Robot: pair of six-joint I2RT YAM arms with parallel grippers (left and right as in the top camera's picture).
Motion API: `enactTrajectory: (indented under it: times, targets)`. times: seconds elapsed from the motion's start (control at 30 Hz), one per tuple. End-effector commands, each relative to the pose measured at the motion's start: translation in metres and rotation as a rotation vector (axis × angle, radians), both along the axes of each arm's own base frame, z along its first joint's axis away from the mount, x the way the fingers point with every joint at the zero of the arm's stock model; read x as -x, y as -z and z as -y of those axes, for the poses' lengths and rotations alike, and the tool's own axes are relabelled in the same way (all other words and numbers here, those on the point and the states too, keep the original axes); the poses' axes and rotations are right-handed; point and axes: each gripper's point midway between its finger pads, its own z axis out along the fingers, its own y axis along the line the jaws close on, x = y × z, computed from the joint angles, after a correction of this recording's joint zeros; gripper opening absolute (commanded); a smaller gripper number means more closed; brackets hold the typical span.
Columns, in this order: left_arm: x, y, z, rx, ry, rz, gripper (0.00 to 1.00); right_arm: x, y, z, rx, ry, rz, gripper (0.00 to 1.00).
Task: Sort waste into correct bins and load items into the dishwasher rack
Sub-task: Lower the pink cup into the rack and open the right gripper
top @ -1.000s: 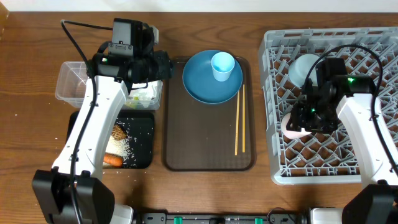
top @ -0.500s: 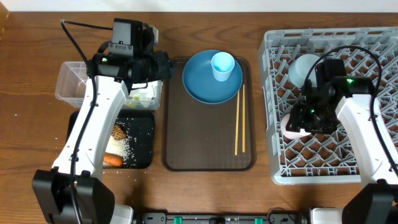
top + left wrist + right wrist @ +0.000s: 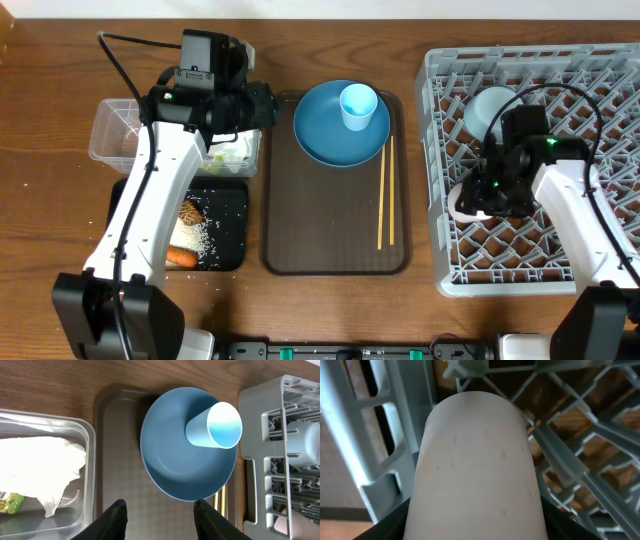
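Observation:
My right gripper (image 3: 480, 196) is shut on the pinkish-white cup (image 3: 475, 465), held inside the grey dishwasher rack (image 3: 600, 70) near its left wall; the cup also shows in the overhead view (image 3: 462, 207). A light-blue cup (image 3: 488, 108) lies in the rack. My left gripper (image 3: 262, 108) is open and empty above the brown serving tray's left edge; its fingers (image 3: 116, 519) frame the tray. The dark-blue plate (image 3: 325, 135) carries the light-blue cup (image 3: 358, 106). Chopsticks (image 3: 385, 190) lie on the serving tray. The clear tub (image 3: 115, 130) holds tissue (image 3: 35, 467) and a wrapper. The black tray (image 3: 230, 225) holds rice, a brown lump and a carrot stick (image 3: 182, 257).
The brown serving tray (image 3: 320, 225) sits between the bins and the rack. The rack's tall left wall (image 3: 436, 180) stands beside the cup. The tub and black tray sit under my left arm.
My right gripper with the pinkish-white cup has shifted slightly left and down inside the rack. The left arm has not moved.

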Motion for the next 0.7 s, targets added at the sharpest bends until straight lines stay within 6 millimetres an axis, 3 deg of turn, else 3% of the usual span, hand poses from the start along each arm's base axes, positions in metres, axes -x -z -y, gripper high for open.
enactTrajectory:
  times: [0.0,0.3,0.43,0.53,0.67]
  targets:
    - [-0.001,0.006,-0.003,-0.02,0.001,-0.011,0.44,0.001,0.007,0.002,0.001,0.018,-0.002,0.57]
    - [-0.001,0.006,-0.003,-0.02,0.001,-0.01,0.44,0.002,0.007,0.002,0.001,0.018,-0.007,0.83]
    - [-0.001,0.006,-0.003,-0.02,0.001,-0.01,0.44,0.0,0.004,0.002,0.0,0.018,0.0,0.86]
    - [-0.001,0.006,-0.003,-0.02,0.001,-0.009,0.44,-0.007,-0.008,0.002,0.0,0.018,0.021,0.87]
    - [-0.001,0.006,-0.003,-0.02,0.001,-0.013,0.44,-0.023,-0.038,0.002,0.0,0.018,0.072,0.88]
